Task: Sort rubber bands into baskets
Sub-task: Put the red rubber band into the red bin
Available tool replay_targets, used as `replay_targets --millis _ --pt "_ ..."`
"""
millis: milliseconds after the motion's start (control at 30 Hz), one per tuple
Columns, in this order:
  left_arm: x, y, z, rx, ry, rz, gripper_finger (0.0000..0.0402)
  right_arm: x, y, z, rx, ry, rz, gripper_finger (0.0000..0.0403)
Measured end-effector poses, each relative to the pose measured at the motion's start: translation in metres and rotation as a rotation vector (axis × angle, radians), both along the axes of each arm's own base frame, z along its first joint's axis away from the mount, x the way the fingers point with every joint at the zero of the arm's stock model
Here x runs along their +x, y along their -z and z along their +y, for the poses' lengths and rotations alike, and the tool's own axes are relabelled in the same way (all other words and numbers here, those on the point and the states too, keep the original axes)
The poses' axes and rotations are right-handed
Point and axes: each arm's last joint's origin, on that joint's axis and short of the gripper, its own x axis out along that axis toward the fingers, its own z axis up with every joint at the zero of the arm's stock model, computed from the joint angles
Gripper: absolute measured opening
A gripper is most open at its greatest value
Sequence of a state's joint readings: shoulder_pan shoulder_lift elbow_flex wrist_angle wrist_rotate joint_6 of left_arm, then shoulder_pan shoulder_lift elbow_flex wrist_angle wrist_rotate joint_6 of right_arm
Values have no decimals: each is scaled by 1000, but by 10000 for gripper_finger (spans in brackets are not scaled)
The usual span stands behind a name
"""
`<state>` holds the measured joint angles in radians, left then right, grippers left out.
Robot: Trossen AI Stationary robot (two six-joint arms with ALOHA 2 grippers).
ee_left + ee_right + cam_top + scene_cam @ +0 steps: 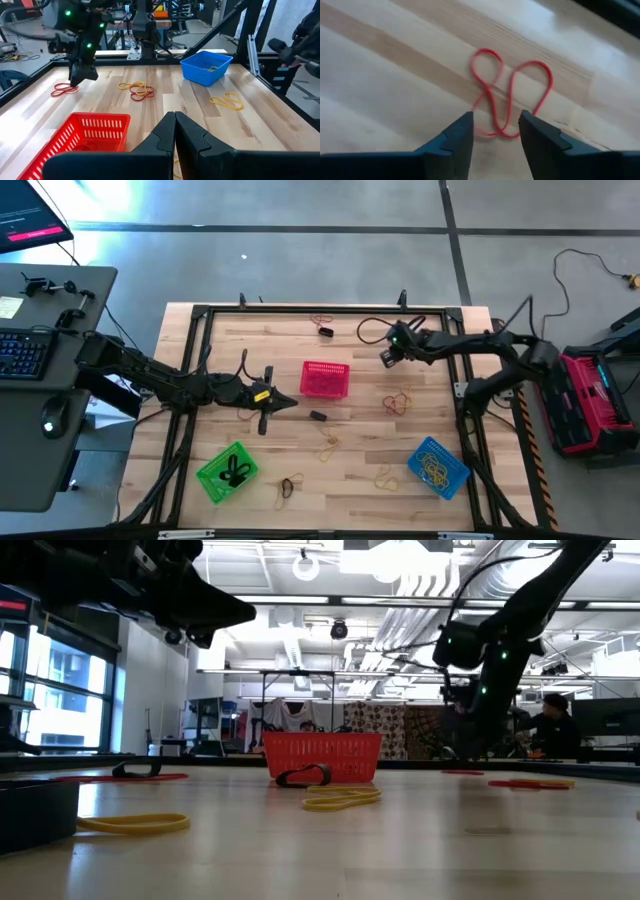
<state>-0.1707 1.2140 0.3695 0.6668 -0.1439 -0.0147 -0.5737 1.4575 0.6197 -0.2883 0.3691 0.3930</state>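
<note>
right wrist view — red rubber bands just beyond the spread right hand.

The table was pale, smooth planked wood; the red basket looked like plastic lattice; the red rubber bands were thin and matt.

R fingers apart, L together.

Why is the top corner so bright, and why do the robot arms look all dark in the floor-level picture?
High view: bright glare washes the floor at the top left corner. Low view: ceiling lights shine behind the arms, so the right gripper is a dark outline, and the near yellow rubber band looks soft. Right wrist view: the red rubber band is slightly smeared near the fingers.
</note>
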Motion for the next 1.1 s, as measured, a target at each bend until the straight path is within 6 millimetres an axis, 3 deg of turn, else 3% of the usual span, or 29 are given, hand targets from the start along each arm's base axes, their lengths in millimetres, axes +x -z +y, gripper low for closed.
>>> replay_targets --millis 300,533,633,833,1100 --pt "0 1 0 1 1 14 0 -3 16 -19 60 -24 -1 125" --pt "0 2 0 -5 1 19 0 -2 16 -21 65 -79 -8 20" --pt "0 2 0 -5 1 19 0 0 15 -19 49 -93 -7 11" --pt "0 2 0 -5 1 20 0 13 -2 -3 -2 -178 -68 3" --pt "0 2 0 -5 -2 19 0 31 -39 41 -101 -346 -233 0"
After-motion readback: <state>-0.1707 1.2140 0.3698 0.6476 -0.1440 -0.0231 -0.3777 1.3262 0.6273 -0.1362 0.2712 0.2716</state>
